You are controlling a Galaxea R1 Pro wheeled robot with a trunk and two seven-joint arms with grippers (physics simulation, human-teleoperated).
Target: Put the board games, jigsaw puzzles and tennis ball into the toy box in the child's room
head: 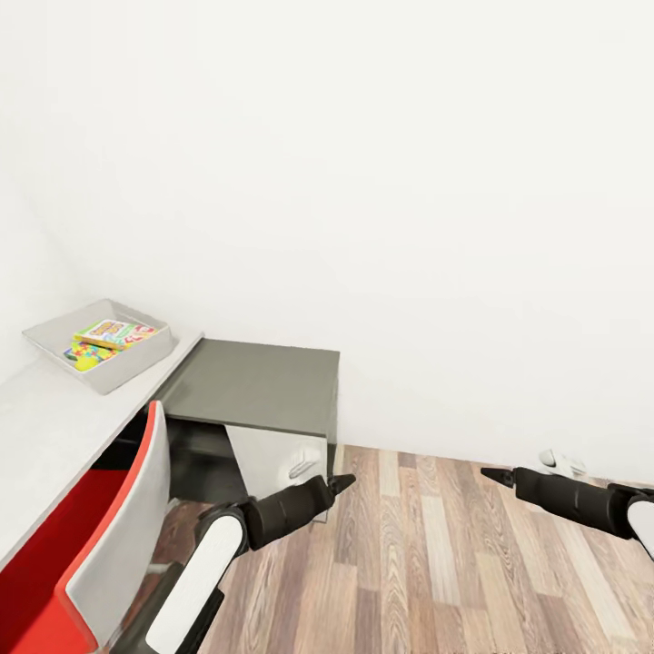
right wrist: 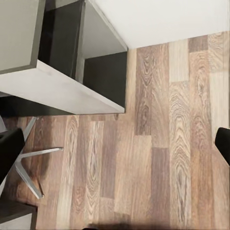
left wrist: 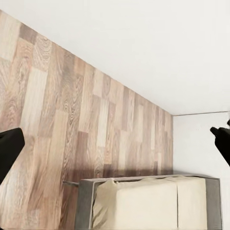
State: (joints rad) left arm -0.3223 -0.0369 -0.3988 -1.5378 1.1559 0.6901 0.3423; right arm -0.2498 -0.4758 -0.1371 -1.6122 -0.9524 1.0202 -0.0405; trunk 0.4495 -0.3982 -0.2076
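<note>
Left pincer [head: 341, 481]: black, jaws spread, empty, over the wood-plank floor [head: 436, 563].
Right pincer [head: 490, 473]: black, spread, empty.
Shallow grey toy box [head: 54, 343]: on the light-grey desk [head: 45, 427], holding colourful toys.

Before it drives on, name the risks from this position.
1. The left hand hangs close to the dark desk wing; turning could knock its white panel.
2. The red chair crowds the left arm's side.
3. The toy box sits beyond both empty hands, so reaching it means moving closer.
</note>
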